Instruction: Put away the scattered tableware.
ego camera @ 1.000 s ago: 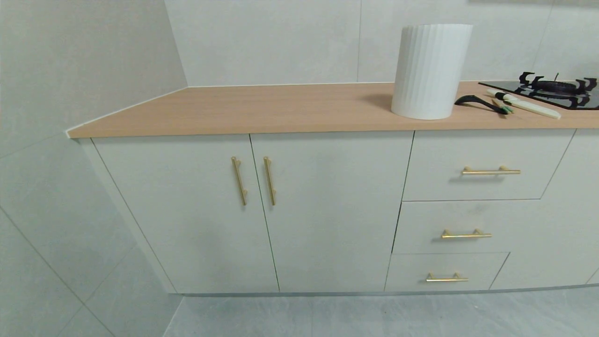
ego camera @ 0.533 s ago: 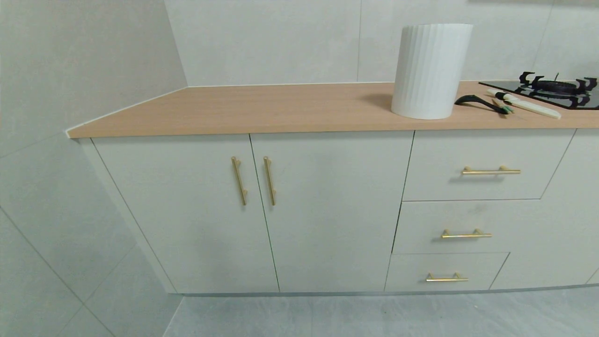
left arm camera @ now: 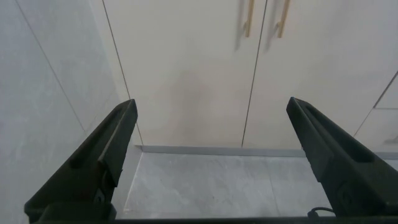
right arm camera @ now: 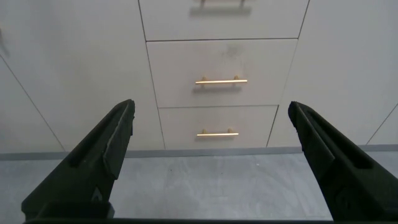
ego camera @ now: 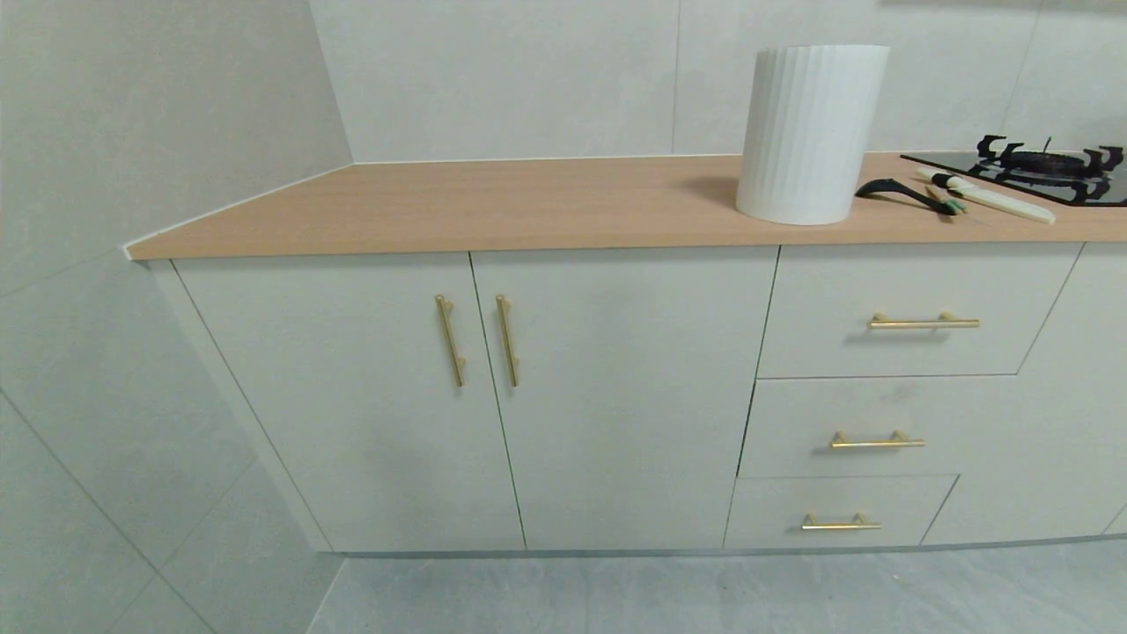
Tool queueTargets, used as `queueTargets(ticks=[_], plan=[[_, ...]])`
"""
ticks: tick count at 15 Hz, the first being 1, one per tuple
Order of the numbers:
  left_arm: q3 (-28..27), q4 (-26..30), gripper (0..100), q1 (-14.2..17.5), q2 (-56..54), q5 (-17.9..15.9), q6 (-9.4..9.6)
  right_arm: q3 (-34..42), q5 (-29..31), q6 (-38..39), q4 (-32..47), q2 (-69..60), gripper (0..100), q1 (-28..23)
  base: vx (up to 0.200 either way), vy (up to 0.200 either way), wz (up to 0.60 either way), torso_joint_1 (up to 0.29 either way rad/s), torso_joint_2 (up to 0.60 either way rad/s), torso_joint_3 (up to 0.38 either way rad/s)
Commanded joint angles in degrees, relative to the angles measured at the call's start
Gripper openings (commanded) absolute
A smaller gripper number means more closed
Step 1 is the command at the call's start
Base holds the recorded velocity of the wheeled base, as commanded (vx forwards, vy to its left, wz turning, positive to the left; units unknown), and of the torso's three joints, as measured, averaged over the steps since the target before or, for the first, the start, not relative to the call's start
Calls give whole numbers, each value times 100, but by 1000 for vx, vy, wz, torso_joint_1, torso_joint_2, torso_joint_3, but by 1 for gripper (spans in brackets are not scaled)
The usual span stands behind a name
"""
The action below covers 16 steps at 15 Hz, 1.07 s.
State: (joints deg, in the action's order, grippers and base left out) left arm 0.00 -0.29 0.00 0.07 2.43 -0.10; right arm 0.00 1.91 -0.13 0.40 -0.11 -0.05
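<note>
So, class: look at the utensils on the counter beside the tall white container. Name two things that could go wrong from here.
1. The black spoon lies close beside the white container; reaching for it might knock that tall container over.
2. The white utensil lies bunched with others by the hob, so grasping one may drag another.

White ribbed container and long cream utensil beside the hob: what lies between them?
A black long-handled spoon, lying on the wooden countertop, in the head view.
</note>
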Motion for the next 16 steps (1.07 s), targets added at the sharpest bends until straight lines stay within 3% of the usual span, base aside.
queueTargets(ticks=[1, 16], plan=[[0, -6, 100, 0, 1, 4, 1, 0, 2, -4, 4, 11, 100, -4, 0, -200, 0, 2, 2, 2], [0, -6, 100, 0, 1, -5, 10, 0, 11, 5, 4, 11, 100, -4, 0, -187, 0, 2, 1, 0]])
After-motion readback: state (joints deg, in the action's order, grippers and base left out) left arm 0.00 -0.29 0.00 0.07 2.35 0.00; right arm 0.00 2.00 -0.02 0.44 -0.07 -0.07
